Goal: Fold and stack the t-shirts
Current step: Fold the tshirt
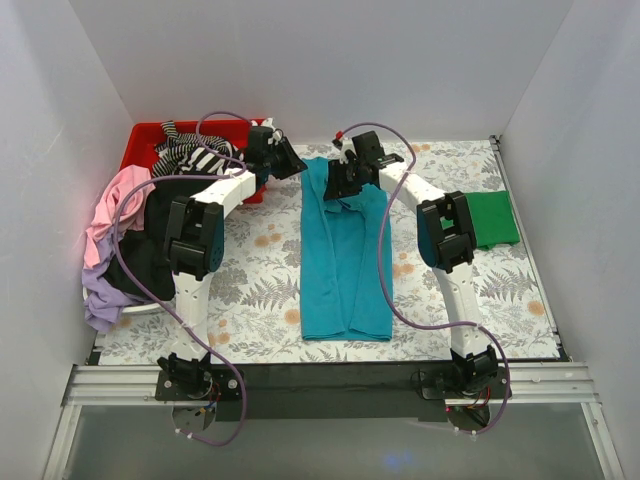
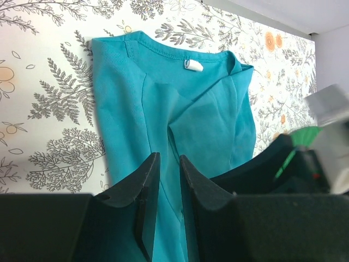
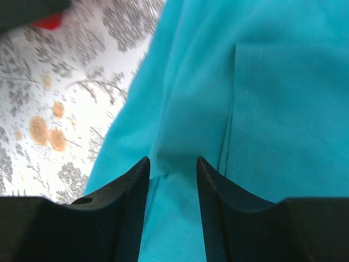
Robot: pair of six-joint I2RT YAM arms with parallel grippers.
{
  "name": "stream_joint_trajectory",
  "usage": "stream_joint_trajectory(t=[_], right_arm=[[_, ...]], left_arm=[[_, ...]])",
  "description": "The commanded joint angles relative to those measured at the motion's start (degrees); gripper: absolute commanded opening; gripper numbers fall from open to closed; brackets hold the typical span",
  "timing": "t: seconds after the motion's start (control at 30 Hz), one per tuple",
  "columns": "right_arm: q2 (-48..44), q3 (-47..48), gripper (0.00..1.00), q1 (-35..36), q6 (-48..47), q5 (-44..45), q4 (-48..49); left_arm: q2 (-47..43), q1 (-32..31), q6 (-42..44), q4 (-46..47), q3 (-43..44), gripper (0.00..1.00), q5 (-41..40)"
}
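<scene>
White walls [image 1: 300, 60] close in the back and both sides of a table [image 1: 250, 290] covered in a pale print of grey ferns and orange flowers. A heap of shirts hangs over the table's left edge: a pink t-shirt [image 1: 110, 205] on the outside, a black t-shirt [image 1: 150, 240] beside it and a lilac t-shirt [image 1: 100, 300] at the near end. Behind the heap, in the far left corner, a red bin [image 1: 140, 140] holds a black-and-white striped t-shirt [image 1: 190, 155] that spills over its front rim.

The teal t-shirt [image 1: 340, 270] lies in the middle of the table, folded into a long narrow strip running from near to far, with its collar and white label [image 2: 193, 66] at the far end. A green t-shirt [image 1: 490, 220] lies folded flat by the right wall.

Both arms reach to the teal strip's far end. The right gripper [image 3: 173, 161] is open over the teal cloth, with nothing between its fingers yet. The left gripper [image 2: 168, 157] hangs above the strip's far left corner, its fingers nearly together, with nothing between them.
</scene>
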Motion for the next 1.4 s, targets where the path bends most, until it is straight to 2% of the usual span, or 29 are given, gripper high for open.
stream_joint_trajectory(t=[0.0, 0.3, 0.73, 0.9, 1.07, 1.37], right_arm=[[-4.4, -3.1, 0.46, -0.3, 1.6, 0.3, 2.3], [1.1, 0.1, 0.46, -1.7, 3.9, -0.8, 1.3], [-3.0, -5.9, 0.45, -1.7, 0.4, -0.7, -0.9], [-5.9, -9.3, 0.37, -1.5, -1.0, 1.7, -2.0], [-11.0, -14.2, 0.42, -1.6, -1.1, 3.4, 0.6], [-15.6, -18.6, 0.42, -1.5, 1.4, 1.5, 2.1]], left_arm=[[-2.0, 0.4, 0.2, 0.1, 1.4, 0.2, 1.0], [-2.2, 0.4, 0.2, 0.1, 0.8, 0.2, 2.8], [-1.5, 0.5, 0.0, 0.2, 0.3, 0.2, 4.3], [-1.5, 0.5, 0.0, 0.2, -0.3, 0.2, 4.5], [-1.8, 0.5, -0.1, 0.2, -1.2, 0.2, 4.4], [-2.1, 0.5, -0.4, 0.2, -1.7, 0.2, 7.1]])
